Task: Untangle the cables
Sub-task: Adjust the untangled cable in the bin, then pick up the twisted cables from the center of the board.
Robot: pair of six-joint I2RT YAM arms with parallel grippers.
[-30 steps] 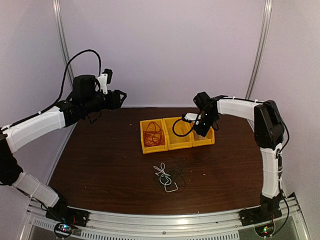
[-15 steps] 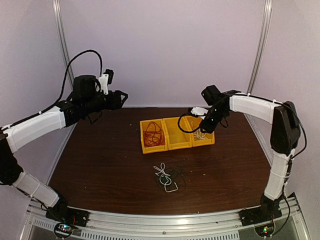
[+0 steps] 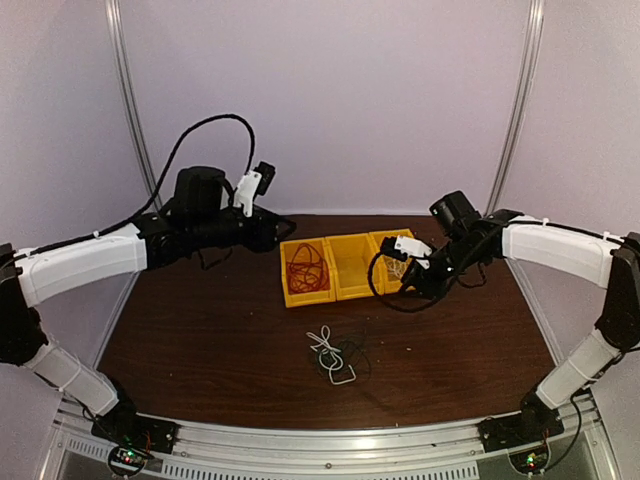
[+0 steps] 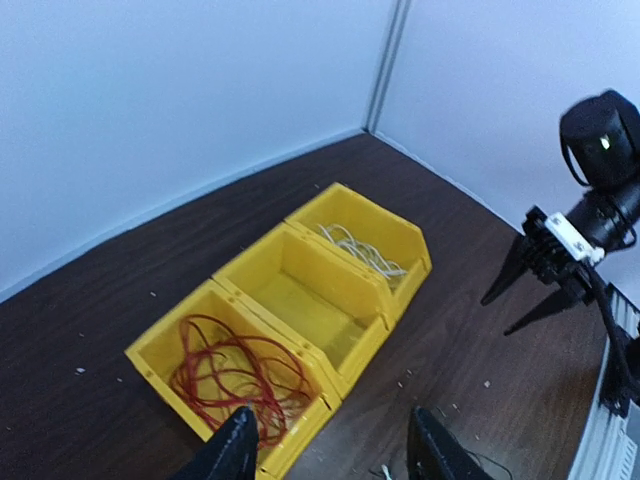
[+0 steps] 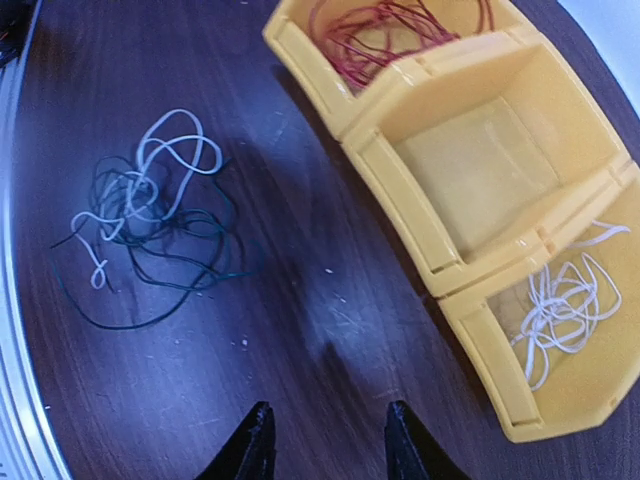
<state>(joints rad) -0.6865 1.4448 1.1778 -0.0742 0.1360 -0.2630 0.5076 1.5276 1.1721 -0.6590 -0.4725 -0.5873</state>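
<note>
Entry, right side: the right gripper [image 5: 325, 445] has its jaws standing moderately apart with nothing between them. It hangs over the dark brown wooden table [image 5: 300, 340], just off the near side of the yellow plastic three-compartment bin [image 5: 400, 190].

The loose clump of thin white and black cables [image 5: 140, 215] lies flat on the table. In the wrist view it is ahead of the right gripper's fingertips and off to the left, well apart from them. From above, the clump sits to this gripper's near-left.

The thin white cable [image 5: 560, 310] lies loosely bundled in the end compartment nearest the right gripper, ahead and to the right of its fingers, not touching them.

Entry, left side: the left gripper [image 4: 330, 450] also has its jaws apart and holds nothing. It hovers raised at the opposite end of the bin. The coil of thin red cable [image 4: 240, 375] lies in the compartment directly ahead of its fingertips, well below them, with no contact.
</note>
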